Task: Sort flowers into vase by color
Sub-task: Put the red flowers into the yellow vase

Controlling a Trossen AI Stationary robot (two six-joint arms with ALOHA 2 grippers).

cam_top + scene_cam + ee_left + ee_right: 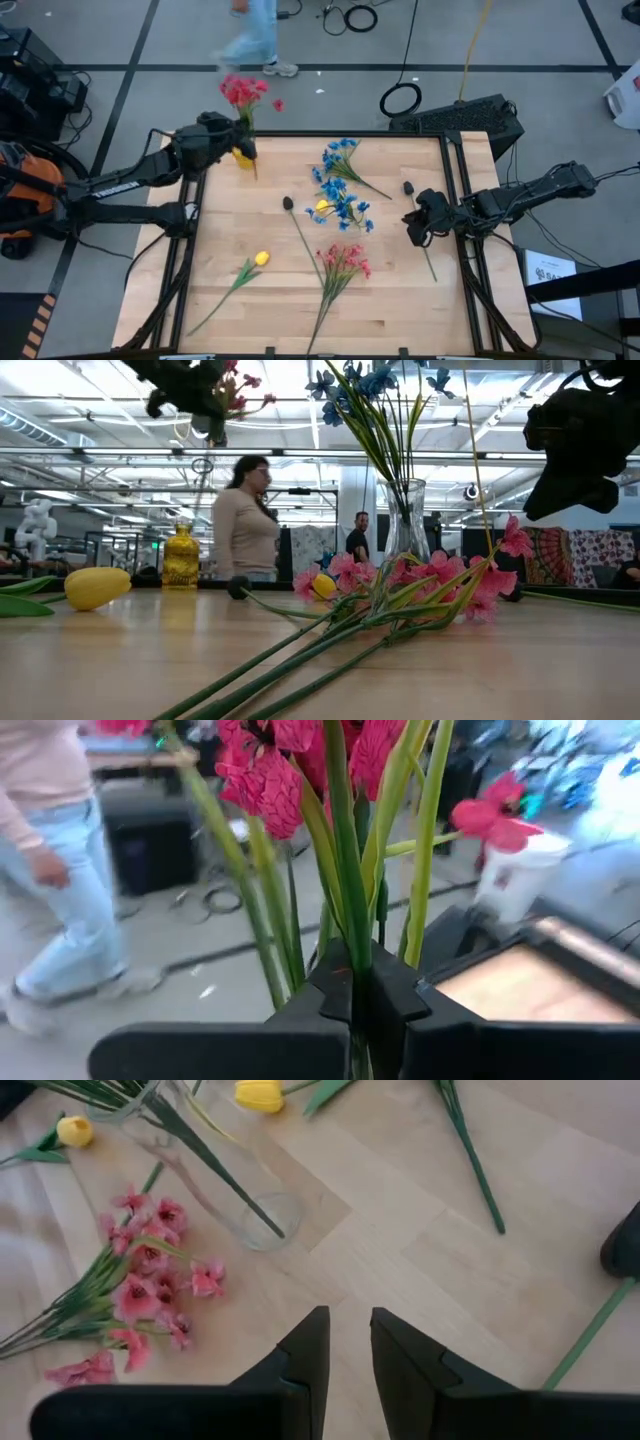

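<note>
My left gripper (238, 132) hangs over the table's far left corner, shut on the red sprig (243, 92), right above a small yellow vase (243, 157). My right gripper (350, 1342) hovers above the table's right side, narrowly open and empty. A dark bud's stem (590, 1330) lies just beside it. Blue sprigs (340, 185) stand in a clear glass vase (405, 520) mid-table. Lying flat on the wood are a pink sprig (345, 262), a yellow bud (261, 258), a second yellow bud (322, 206) and a dark bud (288, 203). My left gripper pinches the red sprig's bunched green stems (350, 935) between its two shut fingers, several stems together. The red blooms (265, 775) fan out beyond the fingertips and the sprig is lifted clear of the table. Whether its lower stem ends reach the yellow vase, I cannot tell.
A second dark bud (408, 187) lies near the table's right far side. A person (245, 520) walks past beyond the far edge. Bare wood shows along the near edge (420, 310) and at the left (215, 225).
</note>
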